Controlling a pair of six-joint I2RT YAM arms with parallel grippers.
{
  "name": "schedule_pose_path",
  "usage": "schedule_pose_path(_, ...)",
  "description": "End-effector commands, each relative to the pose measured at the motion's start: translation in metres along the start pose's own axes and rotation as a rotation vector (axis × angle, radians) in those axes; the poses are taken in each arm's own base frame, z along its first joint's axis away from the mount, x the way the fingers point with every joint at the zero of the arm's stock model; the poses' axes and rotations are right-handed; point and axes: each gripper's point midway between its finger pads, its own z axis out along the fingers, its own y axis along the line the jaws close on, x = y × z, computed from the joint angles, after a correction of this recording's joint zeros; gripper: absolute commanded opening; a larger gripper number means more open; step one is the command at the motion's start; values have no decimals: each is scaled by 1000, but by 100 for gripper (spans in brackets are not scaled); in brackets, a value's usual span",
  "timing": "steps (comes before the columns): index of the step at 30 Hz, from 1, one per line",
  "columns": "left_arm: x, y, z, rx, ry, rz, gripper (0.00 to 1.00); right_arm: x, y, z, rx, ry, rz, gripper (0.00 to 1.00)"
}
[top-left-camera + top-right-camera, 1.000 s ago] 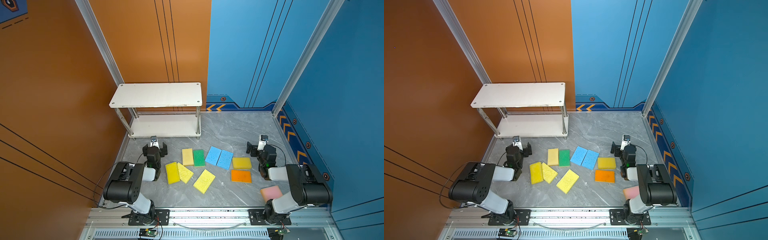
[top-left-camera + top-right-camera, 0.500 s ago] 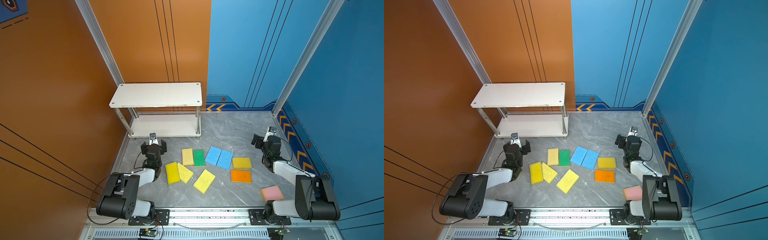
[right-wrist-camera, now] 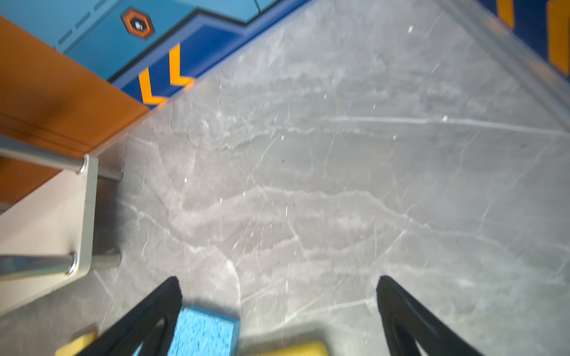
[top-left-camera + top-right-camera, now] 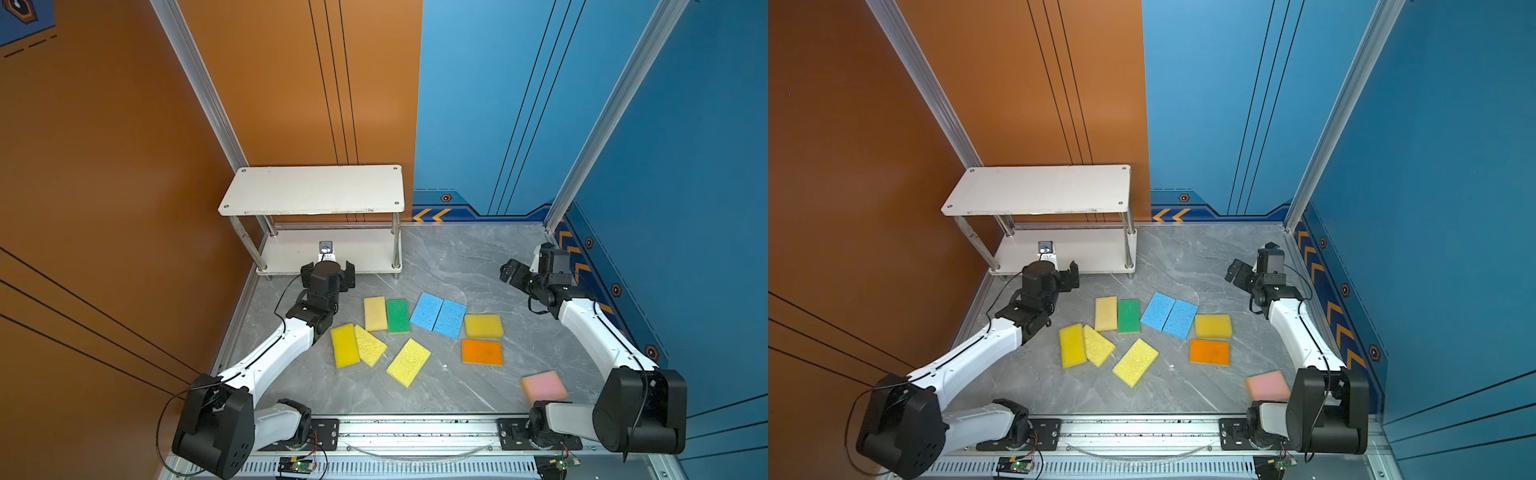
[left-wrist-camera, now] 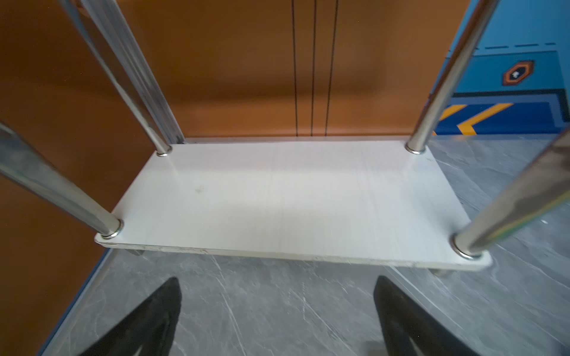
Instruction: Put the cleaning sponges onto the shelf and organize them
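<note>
Nothing was shelved yet: the white two-tier shelf (image 4: 316, 191) in the tabletop's (image 4: 457, 257) far left corner stood bare. All ten cleaning sponges (image 4: 397, 316) lay mid-tabletop, the pink sponge (image 4: 544, 386) near the front edge. The left gripper (image 4: 328, 268) and right gripper (image 4: 513, 272) gaped wide, empty.

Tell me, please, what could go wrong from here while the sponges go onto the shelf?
The two light blue sponges lie edge to edge, so one pinch may drag both.
The pink sponge sits beside the right arm's base, likely awkward to reach.
Metal posts flank the shelf's lower board; the left pincer, once loaded, could knock one.
</note>
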Motion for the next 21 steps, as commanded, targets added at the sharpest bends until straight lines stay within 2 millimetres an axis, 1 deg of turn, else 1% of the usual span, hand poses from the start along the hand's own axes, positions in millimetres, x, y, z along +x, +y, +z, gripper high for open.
schedule_pose_path(1,31,-26,-18,107,187,-1,98,47,3,-27,10,213,34,100)
schedule_pose_path(5,56,-59,-39,256,307,-80,98,70,12,-51,-5,253,6,100)
schedule_pose_path(8,76,-82,-55,378,385,-146,98,92,31,-60,-65,294,-3,100)
schedule_pose_path(10,86,-92,-65,442,438,-206,98,109,46,-61,-93,334,-28,100)
schedule_pose_path(12,90,-102,-75,503,477,-254,98,128,61,-61,-110,379,-83,100)
schedule_pose_path(15,92,-109,-86,559,509,-294,98,144,81,-59,-126,419,-136,98)
schedule_pose_path(17,91,-111,-89,574,517,-315,98,150,94,-56,-136,423,-159,96)
schedule_pose_path(21,90,-116,-87,582,525,-342,99,162,125,-41,-187,449,-170,92)
